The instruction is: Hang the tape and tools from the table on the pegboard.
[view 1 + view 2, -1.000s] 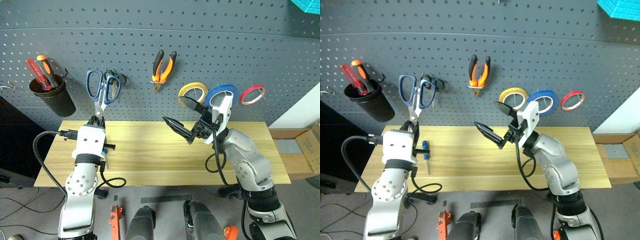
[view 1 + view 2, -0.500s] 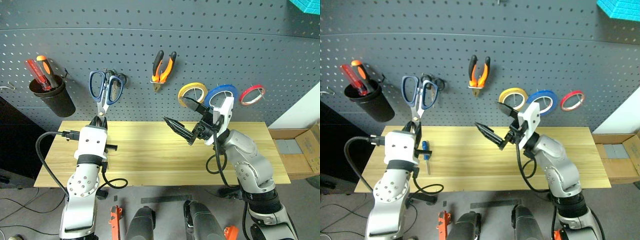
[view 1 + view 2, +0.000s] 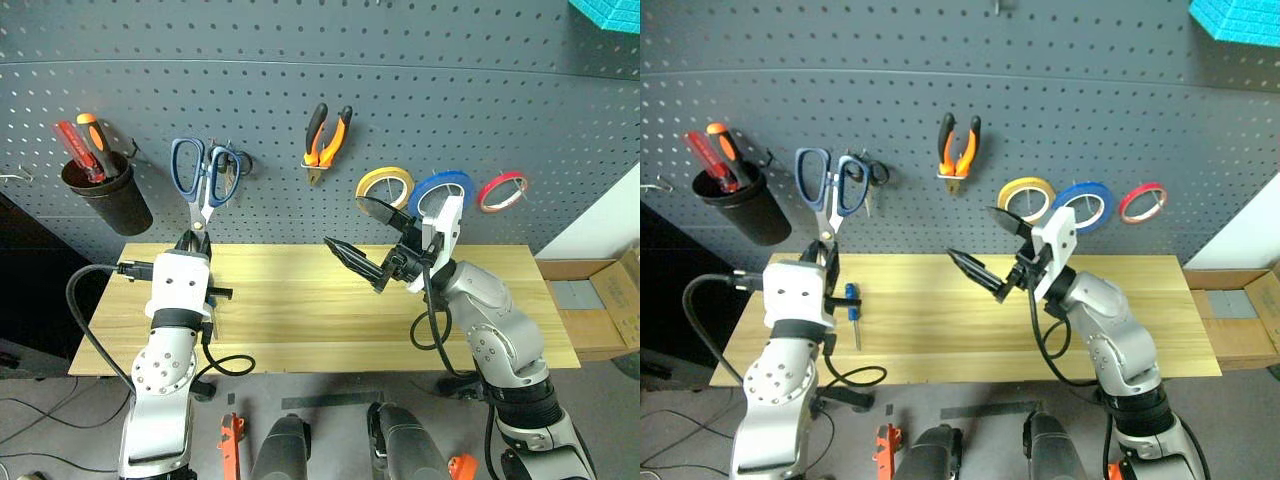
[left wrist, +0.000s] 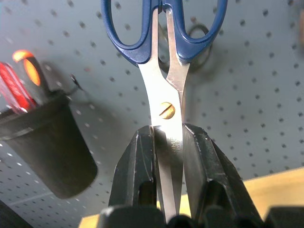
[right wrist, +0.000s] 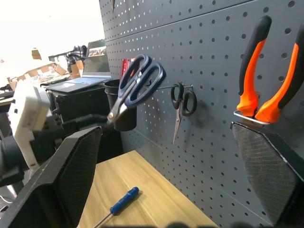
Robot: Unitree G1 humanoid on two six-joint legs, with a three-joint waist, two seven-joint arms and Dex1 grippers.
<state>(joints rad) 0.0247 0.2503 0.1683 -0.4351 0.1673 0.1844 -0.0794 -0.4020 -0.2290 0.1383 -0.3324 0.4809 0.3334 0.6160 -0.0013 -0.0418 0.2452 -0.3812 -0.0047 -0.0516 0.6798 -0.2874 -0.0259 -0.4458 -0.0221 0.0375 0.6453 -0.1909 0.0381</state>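
Holding blue-handled scissors (image 3: 203,178) by the blades, left gripper (image 4: 167,151) clamped.
Right gripper (image 3: 366,240) wide, holding nothing; screwdriver (image 3: 852,310) on surface (image 3: 300,310) at 9 o'clock.

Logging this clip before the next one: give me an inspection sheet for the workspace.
Surface: wooden table, only the small blue screwdriver lying on it.
Job's things: pliers and red tape hang on the pegboard; blue scissors held up at a hook.
Clutter: yellow tape, blue tape, small black scissors, black cup with screwdrivers.
Grippers: left gripper fingers shut on the scissors' blades; right gripper open, empty.
Cables: black loop at the table's front edge.
Surroundings: cardboard boxes.
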